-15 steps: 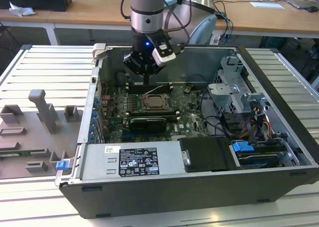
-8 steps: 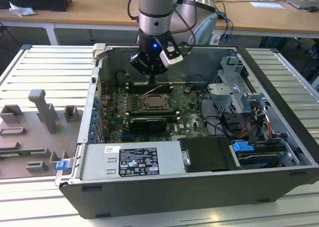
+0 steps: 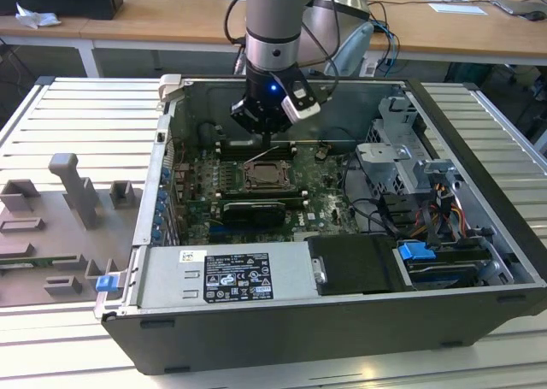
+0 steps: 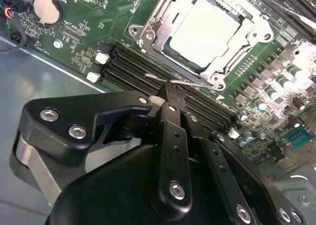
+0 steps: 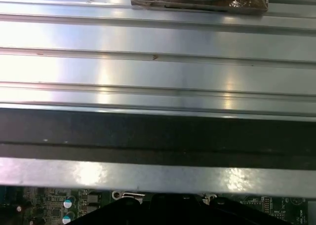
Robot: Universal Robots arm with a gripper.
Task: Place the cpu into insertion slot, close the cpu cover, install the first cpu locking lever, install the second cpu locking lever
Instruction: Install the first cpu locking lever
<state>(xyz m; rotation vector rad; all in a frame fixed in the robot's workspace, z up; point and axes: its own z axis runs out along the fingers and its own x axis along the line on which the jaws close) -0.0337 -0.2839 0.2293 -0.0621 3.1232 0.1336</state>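
In the second wrist view the cpu point(image 4: 207, 29), with its pale silver top, lies flat in the insertion slot point(image 4: 163, 49). The cpu cover point(image 4: 157, 29), a silver frame, lies down around it. A thin wire locking lever point(image 4: 197, 81) runs along the socket's edge nearest the gripper, and its bent end reaches the fingertips. My gripper point(image 4: 170, 89) is shut, its black fingers point(image 4: 173, 116) pressed together with the tip against that lever. In the exterior view the gripper point(image 3: 267, 139) hangs inside the open computer case just behind the insertion slot point(image 3: 271, 175).
Long memory slots point(image 4: 133, 67) lie between the gripper and the socket, with a coin battery point(image 4: 47, 10) off to one side. A black card point(image 3: 252, 209), the power supply point(image 3: 226, 274) and a drive cage point(image 3: 402, 158) surround the board. Grey fixtures point(image 3: 73, 192) stand at the exterior view's left.
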